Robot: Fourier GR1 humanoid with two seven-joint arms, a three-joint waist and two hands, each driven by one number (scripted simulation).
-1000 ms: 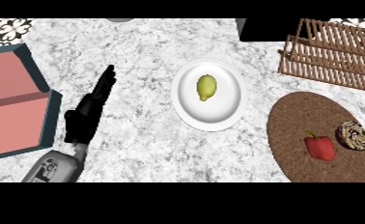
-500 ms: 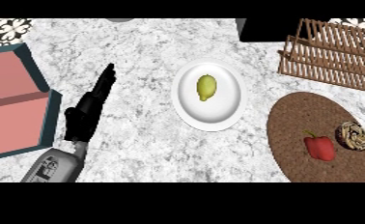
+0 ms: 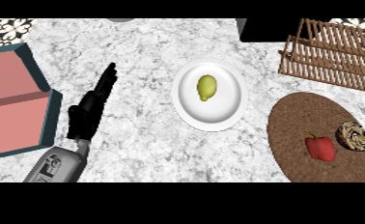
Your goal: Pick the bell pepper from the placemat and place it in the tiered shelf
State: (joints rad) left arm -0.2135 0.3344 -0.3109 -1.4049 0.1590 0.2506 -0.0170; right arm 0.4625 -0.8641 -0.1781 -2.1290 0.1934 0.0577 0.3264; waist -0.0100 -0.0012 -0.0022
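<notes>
While we look down, we count one hand [image 3: 89, 114] in view, the left, low at the left with its fingers straight and spread narrow, holding nothing. Nearest on the right, one red bell pepper [image 3: 321, 147] lies on the one brown placemat [image 3: 296, 131], just beside a round striped thing [image 3: 354, 135] at the edge. Between hand and placemat we see one white plate [image 3: 189, 109] carrying one yellow-green fruit [image 3: 206, 87]. Left, one teal-rimmed pink box [image 3: 25, 97]. Farther right, one wooden tiered shelf [image 3: 324, 54], well apart from the pepper. All sits on grey marble counter [image 3: 143, 49].
</notes>
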